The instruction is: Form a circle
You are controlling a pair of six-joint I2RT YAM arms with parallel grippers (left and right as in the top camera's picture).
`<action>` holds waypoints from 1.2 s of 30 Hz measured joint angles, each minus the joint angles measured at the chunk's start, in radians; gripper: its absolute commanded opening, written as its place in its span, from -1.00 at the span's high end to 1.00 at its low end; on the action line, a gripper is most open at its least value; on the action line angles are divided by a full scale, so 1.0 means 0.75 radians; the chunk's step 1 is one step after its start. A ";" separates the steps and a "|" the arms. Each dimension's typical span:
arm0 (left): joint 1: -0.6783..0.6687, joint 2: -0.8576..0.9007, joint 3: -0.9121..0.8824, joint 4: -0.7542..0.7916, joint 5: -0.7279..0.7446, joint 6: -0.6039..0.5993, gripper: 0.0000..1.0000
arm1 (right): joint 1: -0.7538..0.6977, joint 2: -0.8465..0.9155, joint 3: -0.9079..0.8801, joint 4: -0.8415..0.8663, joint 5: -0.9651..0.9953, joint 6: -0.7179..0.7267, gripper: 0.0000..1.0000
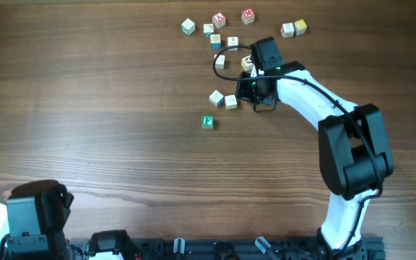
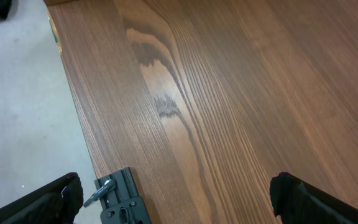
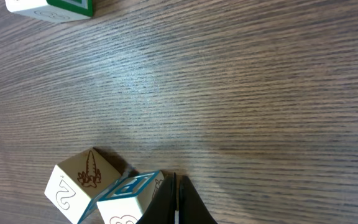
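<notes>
Cubes (image 1: 231, 102) are lying near the worktop's (image 1: 85, 108) far edge, the closed right claw (image 3: 176, 202) pressing against one (seemingly nudging, not gripping, toward a ring).

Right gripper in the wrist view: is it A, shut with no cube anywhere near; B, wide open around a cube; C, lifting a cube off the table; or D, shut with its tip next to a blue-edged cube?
D: the right gripper has its fingers pressed together into one dark wedge, right beside the blue-edged cube, which sits on the table.
</notes>
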 measured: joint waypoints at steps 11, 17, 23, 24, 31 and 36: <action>0.000 0.000 0.000 0.000 0.000 0.000 -1.00 | 0.000 0.002 0.000 0.021 0.034 0.012 0.91; 0.000 0.000 0.000 0.000 0.000 0.000 -1.00 | 0.000 0.040 0.000 0.049 0.028 0.037 0.91; 0.000 0.000 0.000 0.000 0.000 0.000 -1.00 | 0.000 0.041 0.000 0.064 -0.039 0.033 0.91; 0.000 0.000 0.000 0.000 0.000 0.000 -1.00 | 0.000 0.041 0.000 0.064 -0.052 0.029 0.91; 0.000 0.000 0.000 0.000 0.000 0.000 -1.00 | 0.000 0.041 0.000 0.065 -0.092 0.024 0.91; 0.000 0.000 0.000 0.000 0.000 0.000 -1.00 | 0.000 0.041 0.000 0.069 -0.093 0.024 0.91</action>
